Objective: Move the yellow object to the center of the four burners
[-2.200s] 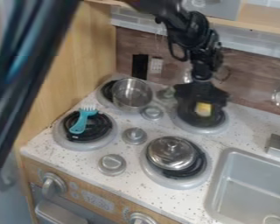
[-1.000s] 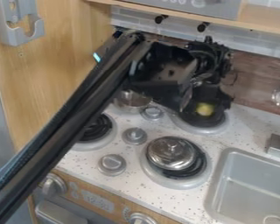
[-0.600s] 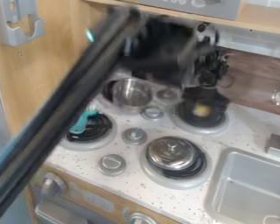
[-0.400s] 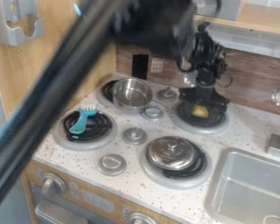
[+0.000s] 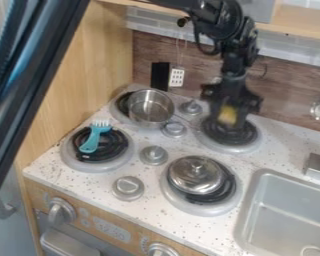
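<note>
Step in hand, as judged: carry, with the pick apparently made. The gripper hangs over the back right burner, pointing down, its fingers closed in on the yellow object. The yellow object sits between them, seemingly just above the black coil; the outline is smeared, so a firm pinch is probable rather than proven. Target: the middle of the four burners, taken as the stretch of speckled counter near the two middle knobs, the rear one and the forward one. Placement not yet done. Next move calls for a little more height, then travel toward the front left of the view, then a low, gentle release. Risks: the knobs stand proud there and could tip the piece on set-down; the metal pot on the back left burner and the lidded pan on the front right one flank the route. The turquoise brush lies on the front left burner, well apart from the path. Writing: clock-style digits are printed on the oven's front panel; not transcribed. No brand or label made out on the yellow object.
</note>
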Controlling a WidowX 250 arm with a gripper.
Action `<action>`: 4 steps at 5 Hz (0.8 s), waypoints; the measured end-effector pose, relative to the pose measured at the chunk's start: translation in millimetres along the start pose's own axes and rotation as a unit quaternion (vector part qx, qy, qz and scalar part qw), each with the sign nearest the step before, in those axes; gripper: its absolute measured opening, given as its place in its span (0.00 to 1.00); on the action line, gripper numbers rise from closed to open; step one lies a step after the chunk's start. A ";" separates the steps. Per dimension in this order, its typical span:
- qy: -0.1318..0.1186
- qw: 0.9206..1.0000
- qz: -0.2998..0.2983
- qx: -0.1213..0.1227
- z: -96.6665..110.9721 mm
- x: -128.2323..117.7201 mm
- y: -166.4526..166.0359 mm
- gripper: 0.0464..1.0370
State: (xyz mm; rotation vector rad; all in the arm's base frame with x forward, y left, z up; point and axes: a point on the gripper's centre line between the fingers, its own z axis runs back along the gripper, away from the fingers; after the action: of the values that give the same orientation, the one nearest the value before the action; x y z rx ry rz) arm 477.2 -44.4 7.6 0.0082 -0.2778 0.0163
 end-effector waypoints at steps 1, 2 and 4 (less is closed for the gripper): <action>0.052 0.998 0.016 0.014 0.2 -14.4 26.7 0.56; 0.097 0.994 0.023 0.039 -8.0 -20.8 43.6 0.56; 0.194 0.979 0.010 0.066 -35.2 -30.8 54.7 0.56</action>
State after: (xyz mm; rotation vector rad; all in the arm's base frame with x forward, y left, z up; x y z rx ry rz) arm 456.3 10.2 -34.4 0.1323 0.1141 0.0551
